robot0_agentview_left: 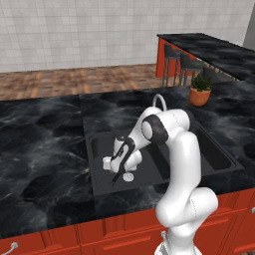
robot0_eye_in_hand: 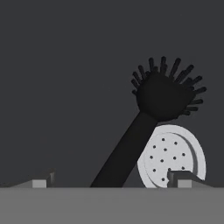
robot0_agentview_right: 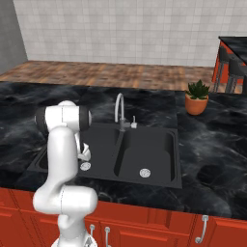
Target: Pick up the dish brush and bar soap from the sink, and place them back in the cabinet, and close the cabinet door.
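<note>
in sink (robot0_agentview_left: 99, 149), gripper (robot0_eye_in_hand: 111, 181) spread astride dish brush (robot0_eye_in_hand: 153, 105)

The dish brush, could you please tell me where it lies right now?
In the hand view the dish brush lies on the floor of the black sink, its handle overlapping the round silver drain, between the open tool's fingertips.

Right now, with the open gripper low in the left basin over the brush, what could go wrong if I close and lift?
1. The dish brush handle sits about midway between the fingertips, but the open gripper may clip it aside.
2. The handle lies partly across the drain disc; a deep descent could strike the sink floor.
3. The faucet stands close behind the arm during the lift.
</note>
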You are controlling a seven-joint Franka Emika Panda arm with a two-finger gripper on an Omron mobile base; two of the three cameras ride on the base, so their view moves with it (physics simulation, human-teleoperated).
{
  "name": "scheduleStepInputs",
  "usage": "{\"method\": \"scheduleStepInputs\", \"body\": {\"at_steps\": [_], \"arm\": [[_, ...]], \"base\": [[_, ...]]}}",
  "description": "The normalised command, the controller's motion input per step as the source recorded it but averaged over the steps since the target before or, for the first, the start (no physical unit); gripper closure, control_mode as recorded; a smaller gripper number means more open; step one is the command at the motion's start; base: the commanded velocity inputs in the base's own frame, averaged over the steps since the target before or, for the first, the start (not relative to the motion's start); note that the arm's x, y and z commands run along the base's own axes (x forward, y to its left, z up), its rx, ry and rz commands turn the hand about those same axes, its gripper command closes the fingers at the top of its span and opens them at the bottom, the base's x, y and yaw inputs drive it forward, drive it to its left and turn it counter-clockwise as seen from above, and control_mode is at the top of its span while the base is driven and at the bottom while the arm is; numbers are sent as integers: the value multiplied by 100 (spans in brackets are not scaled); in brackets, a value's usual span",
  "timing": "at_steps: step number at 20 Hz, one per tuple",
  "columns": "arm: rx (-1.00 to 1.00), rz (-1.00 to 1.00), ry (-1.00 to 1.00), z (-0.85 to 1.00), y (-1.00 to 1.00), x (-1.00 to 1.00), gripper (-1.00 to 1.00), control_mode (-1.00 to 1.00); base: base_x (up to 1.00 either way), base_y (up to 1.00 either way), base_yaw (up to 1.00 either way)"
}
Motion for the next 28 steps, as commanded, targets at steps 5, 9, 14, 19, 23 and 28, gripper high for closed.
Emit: {"method": "scheduleStepInputs", "body": {"at_steps": [5, 9, 14, 19, 23, 28], "arm": [[0, 0, 2, -22, 0, 0, -100, -100], [0, 0, 2, -23, 0, 1, -100, -100], [0, 0, 1, -21, 0, 3, -100, -100], [0, 0, 2, -10, 4, 0, 100, -100], [0, 0, 0, 0, 1, 0, 100, -100], [0, 0, 0, 0, 0, 0, 100, -100]], "base": [[0, 0, 0], [0, 0, 0], [0, 0, 0], [0, 0, 0], [0, 0, 0], [0, 0, 0]]}}
